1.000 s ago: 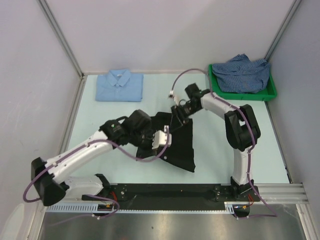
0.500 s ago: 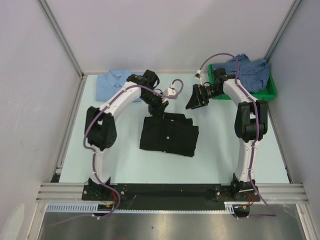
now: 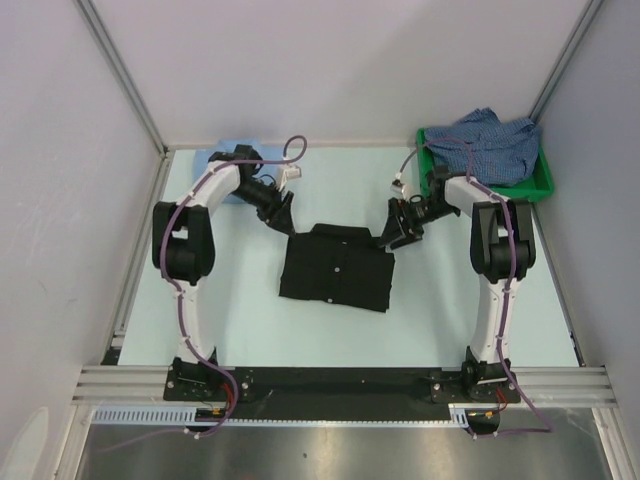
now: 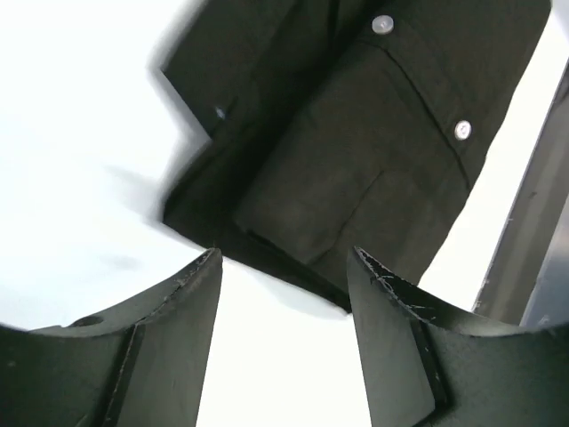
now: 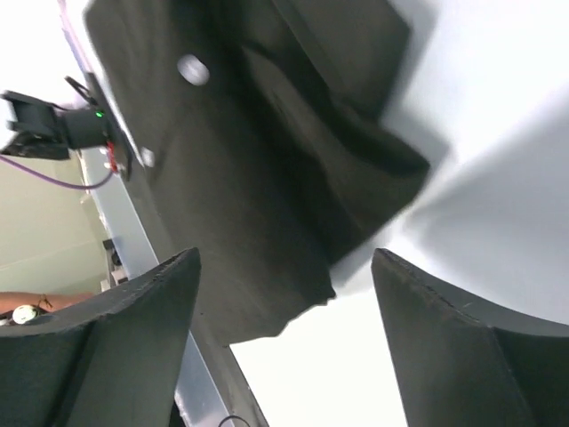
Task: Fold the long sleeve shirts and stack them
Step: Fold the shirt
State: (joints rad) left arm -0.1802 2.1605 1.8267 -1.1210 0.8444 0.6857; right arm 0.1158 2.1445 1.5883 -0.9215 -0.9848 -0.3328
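A black long sleeve shirt (image 3: 335,268) lies folded flat in the middle of the table, its pale buttons showing in the left wrist view (image 4: 356,142) and right wrist view (image 5: 258,178). My left gripper (image 3: 281,214) hovers open just past the shirt's far left corner, nothing between its fingers (image 4: 178,338). My right gripper (image 3: 394,232) is open at the shirt's far right corner, holding nothing. A light blue shirt (image 3: 215,172) lies folded at the back left, mostly hidden behind the left arm. The checked shirt (image 3: 487,145) sits crumpled in the green bin.
The green plastic bin (image 3: 540,185) stands at the back right corner. Metal frame posts and pale walls close in the table on three sides. The arm bases sit on a black rail (image 3: 340,385) at the near edge.
The black shirt went from held and half-folded to lying flat. Both grippers let go and opened; the left arm swung to the back left, the right gripper came down to the shirt's corner.
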